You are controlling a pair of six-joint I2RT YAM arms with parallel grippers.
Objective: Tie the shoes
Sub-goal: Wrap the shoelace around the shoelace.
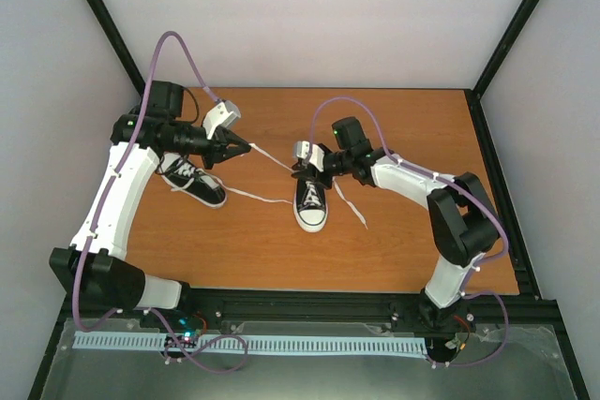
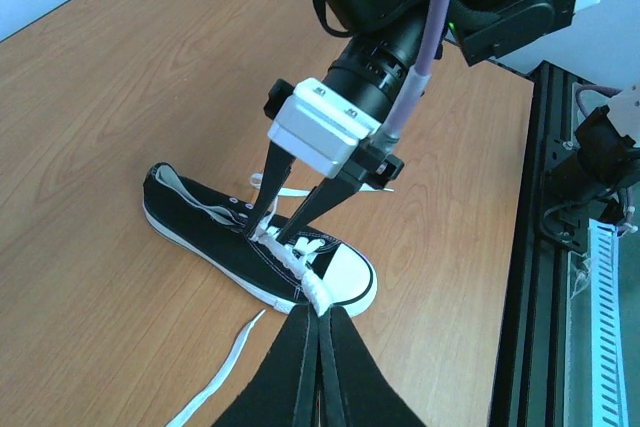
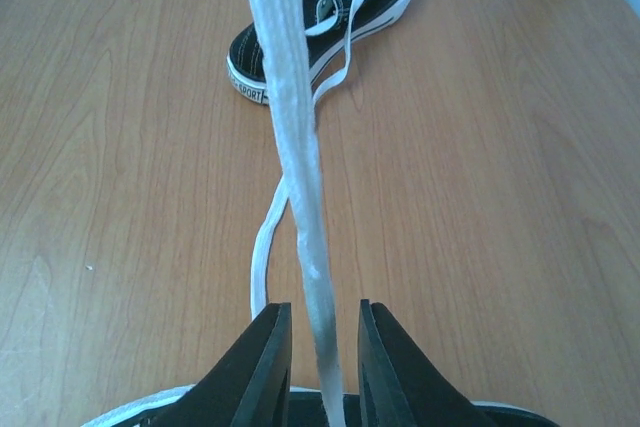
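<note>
**A:** Where are the shoes?

**B:** Both are on the wooden worktop. The centre shoe stands upright in the middle, with its white toe cap towards the arm bases. The second shoe is to its left, near it but apart, set at an angle and partly under the left arm.

**A:** What are the left fingers doing?

**B:** The left fingers are pressed together on a white lace. It comes out at their tips and runs taut to the lacing of the centre shoe.

**A:** And the right ones?

**B:** The right fingers point mostly sideways, to the left and slightly down, above the centre shoe with only a narrow gap between them. The stretched lace runs through that gap. The wrist view shows a sliver of space on each side of it, so they bracket the lace rather than pinch it.

**A:** Any other laces?

**B:** A loose lace lies flat on the worktop between the two shoes. A trailing lace runs off to the right of the centre shoe
</note>
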